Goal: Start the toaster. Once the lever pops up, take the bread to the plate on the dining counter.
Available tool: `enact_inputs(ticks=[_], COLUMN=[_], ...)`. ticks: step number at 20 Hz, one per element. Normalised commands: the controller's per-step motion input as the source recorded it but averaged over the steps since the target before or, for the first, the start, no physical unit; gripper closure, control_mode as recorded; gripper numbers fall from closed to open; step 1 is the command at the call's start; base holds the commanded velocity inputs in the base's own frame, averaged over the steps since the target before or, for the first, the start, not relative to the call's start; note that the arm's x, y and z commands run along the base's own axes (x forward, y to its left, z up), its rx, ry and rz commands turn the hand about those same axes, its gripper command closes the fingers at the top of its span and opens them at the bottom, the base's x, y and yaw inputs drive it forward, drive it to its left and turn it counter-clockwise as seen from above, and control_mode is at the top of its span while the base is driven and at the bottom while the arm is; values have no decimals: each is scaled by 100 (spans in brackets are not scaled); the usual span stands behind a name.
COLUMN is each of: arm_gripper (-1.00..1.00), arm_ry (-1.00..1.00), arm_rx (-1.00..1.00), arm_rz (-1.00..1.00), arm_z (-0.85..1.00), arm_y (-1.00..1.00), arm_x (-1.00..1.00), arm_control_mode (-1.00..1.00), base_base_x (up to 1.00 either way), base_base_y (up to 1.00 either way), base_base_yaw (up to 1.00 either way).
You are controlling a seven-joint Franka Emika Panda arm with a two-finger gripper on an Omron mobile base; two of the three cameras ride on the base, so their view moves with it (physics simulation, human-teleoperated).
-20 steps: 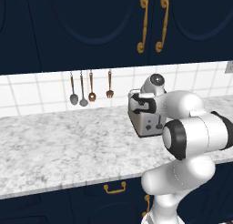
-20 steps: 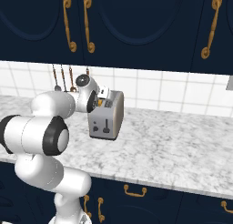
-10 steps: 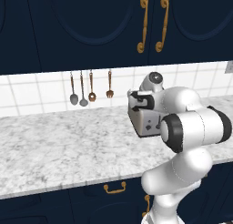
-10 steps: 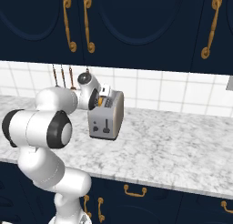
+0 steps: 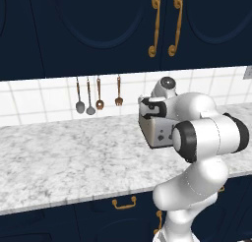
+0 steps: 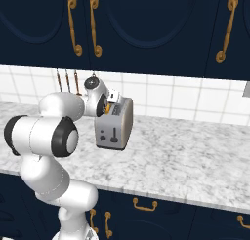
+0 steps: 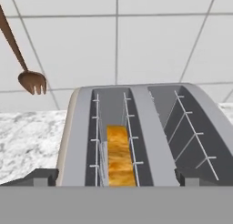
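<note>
- Navy cabinets with brass handles (image 5: 155,27) hang over a white tiled wall and a long marble worktop (image 5: 64,162); from the left base camera, four utensils (image 5: 98,94) hang on the tiles at about 10 o'clock from the toaster (image 5: 156,132).
- The toaster stands on the worktop towards the wall, its control face turned to the room. From the right base camera that face carries small dark knobs and the lever (image 6: 114,135), a thin dark tab that seems to sit low on it.
- The bread (image 7: 119,155) sits in the left slot in the hand camera, golden crust up, held between the wire guides. The right slot looks empty.
- The gripper (image 7: 116,180) hovers just above the toaster's top, jaws spread wide and holding nothing. A fingertip rises at 7 o'clock and another at 5 o'clock of that view.
- I judge the hand is placed there to look straight down the slots, lined up for the slice.
- Whether the toaster has been started, I cannot tell.
- The bread lies deep, so a grasp would have to reach between the guides.
- No brand, label or writing can be read on the toaster, cabinets or tiles.
</note>
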Motion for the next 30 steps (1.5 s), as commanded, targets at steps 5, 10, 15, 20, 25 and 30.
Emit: enact_inputs(ticks=[5, 10, 15, 20, 25, 30], arm_gripper=[100, 100, 100, 100, 100, 100], arm_ry=[1, 0, 0, 0, -2, -4], arm_rx=[0, 0, 0, 0, 0, 0], arm_rz=[-3, -1, 0, 0, 0, 0], arm_z=[-27, -11, -4, 0, 11, 23], arm_y=[-1, -10, -8, -3, 0, 0], arm_x=[0, 0, 0, 0, -13, -29], arm_control_mode=[-100, -100, -100, -100, -100, -100], base_base_x=[0, 0, 0, 0, 0, 0], base_base_y=[0, 0, 0, 0, 0, 0], base_base_yaw=[0, 0, 0, 0, 0, 0])
